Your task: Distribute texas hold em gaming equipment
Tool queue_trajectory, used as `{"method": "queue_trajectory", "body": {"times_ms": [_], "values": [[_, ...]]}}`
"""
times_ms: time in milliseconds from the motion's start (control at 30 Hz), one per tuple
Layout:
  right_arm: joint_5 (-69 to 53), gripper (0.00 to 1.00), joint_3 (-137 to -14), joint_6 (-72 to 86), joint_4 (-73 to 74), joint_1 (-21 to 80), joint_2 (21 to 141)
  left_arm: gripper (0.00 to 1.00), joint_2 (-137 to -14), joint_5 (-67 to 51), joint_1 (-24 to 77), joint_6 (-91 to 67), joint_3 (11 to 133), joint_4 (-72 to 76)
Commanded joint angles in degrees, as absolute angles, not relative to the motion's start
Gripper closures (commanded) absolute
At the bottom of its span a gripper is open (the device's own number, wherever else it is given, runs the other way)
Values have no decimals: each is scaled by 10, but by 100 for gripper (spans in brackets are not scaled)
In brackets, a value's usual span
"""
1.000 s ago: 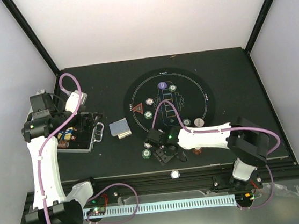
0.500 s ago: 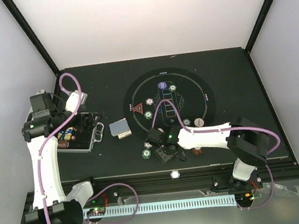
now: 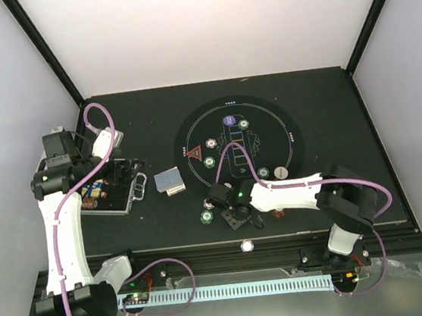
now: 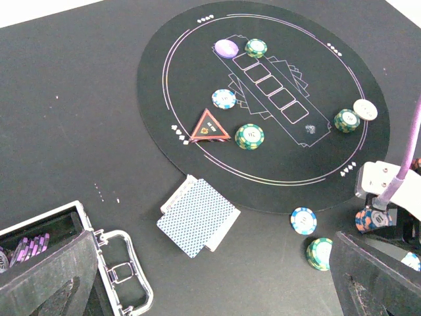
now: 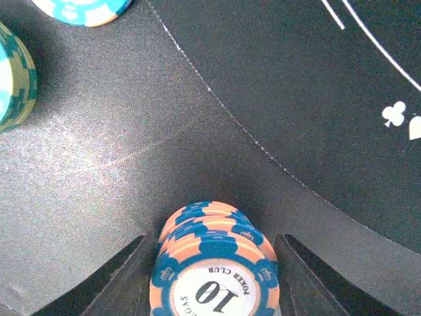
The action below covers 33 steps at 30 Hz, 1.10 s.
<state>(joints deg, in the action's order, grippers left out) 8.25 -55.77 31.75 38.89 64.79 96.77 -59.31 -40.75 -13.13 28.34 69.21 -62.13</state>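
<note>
Silver case (image 4: pixel 115 271) near left under left tool (image 4: pixel 207 286), spread wide. Bare counter (image 4: pixel 79 99) beyond. One card pile (image 4: pixel 197 217) just off mat (image 4: pixel 151 85) rim. On mat: one red triangle (image 4: pixel 210 126), purple disc (image 4: pixel 226 48), white disc (image 4: pixel 365 109), one single chip, three small green stacks. One loose chip, one green stack off near rim. Right tool (image 5: pixel 212 240) flanking one orange-blue stack (image 5: pixel 214 280); grip cannot tell.

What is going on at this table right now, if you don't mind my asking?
A poker game is being set out. The right hand sits low by the near edge of the mat, its fingers flanking a small stack of orange-and-blue chips; whether they grip it yet is unclear. The left hand hangs open over the case, holding nothing. A red triangle and a purple button lie on the mat; the cards lie beside it.
</note>
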Motion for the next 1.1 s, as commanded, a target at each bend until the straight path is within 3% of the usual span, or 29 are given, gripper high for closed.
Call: {"method": "queue_trajectory", "body": {"times_ms": [0, 533, 900, 1067], "values": [[90, 50, -559, 323, 382, 645, 964, 1, -592, -419, -135, 280, 706, -622], [97, 49, -575, 317, 401, 645, 953, 1, -590, -422, -135, 283, 701, -626], [96, 65, -578, 317, 406, 645, 948, 1, -590, -423, -136, 282, 701, -625], [99, 68, -593, 313, 422, 645, 939, 1, -591, -425, -135, 282, 700, -625]]}}
